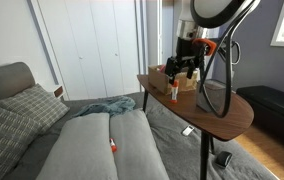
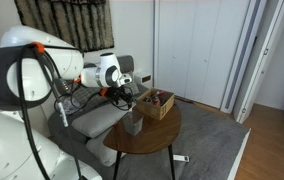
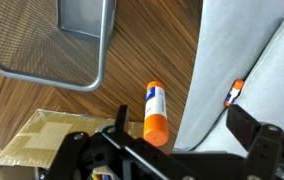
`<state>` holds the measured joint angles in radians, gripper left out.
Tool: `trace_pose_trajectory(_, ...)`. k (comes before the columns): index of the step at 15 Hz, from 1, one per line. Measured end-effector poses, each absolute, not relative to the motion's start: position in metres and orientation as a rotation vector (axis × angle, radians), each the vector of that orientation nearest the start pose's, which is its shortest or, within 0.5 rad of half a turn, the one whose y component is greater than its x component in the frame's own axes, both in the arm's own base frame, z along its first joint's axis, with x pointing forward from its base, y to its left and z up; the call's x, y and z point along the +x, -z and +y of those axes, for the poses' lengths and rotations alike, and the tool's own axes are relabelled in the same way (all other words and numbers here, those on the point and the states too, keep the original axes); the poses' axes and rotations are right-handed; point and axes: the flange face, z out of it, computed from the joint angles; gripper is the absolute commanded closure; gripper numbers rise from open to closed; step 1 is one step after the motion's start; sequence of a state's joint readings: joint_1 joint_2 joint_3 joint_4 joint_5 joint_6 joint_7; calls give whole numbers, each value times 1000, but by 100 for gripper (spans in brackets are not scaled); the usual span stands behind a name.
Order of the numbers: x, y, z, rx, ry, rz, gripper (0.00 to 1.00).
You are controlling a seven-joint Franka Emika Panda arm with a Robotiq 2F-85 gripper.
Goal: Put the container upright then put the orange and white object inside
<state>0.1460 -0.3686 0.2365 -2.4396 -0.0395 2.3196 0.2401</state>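
My gripper [image 3: 182,150] hovers over the table [image 3: 152,50]. My fingers [image 3: 250,128] are spread and hold nothing. The orange and white object [image 3: 155,112] stands upright on the table below me, just in front of the box [image 3: 42,140]. The container [image 3: 42,45] stands upright at right on the table.
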Motion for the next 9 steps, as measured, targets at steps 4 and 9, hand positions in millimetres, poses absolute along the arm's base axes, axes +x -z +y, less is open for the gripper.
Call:
trace_pose_trajectory(4, 445, -442, 173, -3125, 406, -239, 0)
trace_pose_trajectory(9, 467, -434, 173, -3118, 380, -220, 32)
